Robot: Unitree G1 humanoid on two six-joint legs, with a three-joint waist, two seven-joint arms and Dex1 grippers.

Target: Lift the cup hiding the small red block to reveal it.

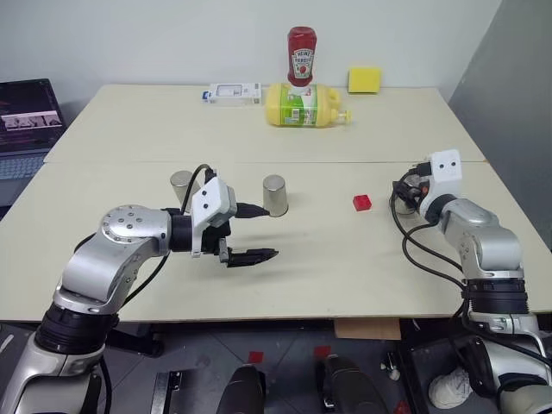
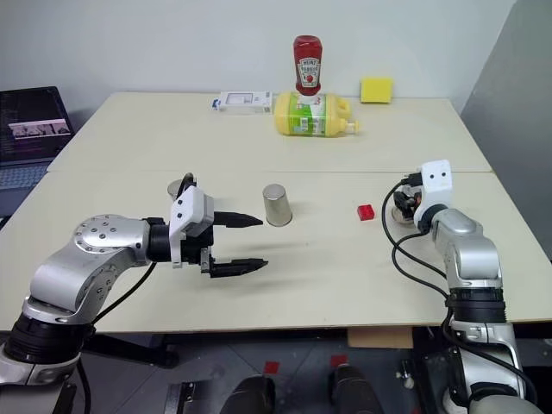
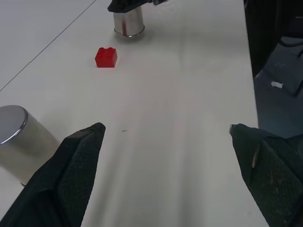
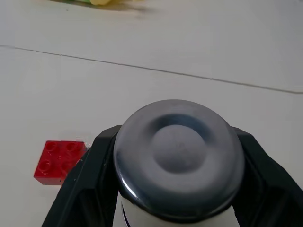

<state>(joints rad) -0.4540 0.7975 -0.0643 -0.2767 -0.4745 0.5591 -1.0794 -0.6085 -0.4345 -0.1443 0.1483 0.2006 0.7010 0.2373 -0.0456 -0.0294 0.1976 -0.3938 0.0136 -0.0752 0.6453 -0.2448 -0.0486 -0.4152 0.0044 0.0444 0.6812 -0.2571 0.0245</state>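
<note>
right gripper (image 4: 177, 189): clamped on cup (image 4: 177, 161) | block (image 1: 362, 202): bare, left of cup | left gripper (image 2: 250, 241): fingers apart, empty

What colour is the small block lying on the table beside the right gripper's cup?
Bright red; the small block shows best in the right wrist view.

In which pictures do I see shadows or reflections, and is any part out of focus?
Left eye view: the left gripper casts a soft shadow on the table. Left wrist view: the far cup reflects the small red block; the fingers look blurred. Right wrist view: the held cup fills the foreground, slightly soft.
</note>
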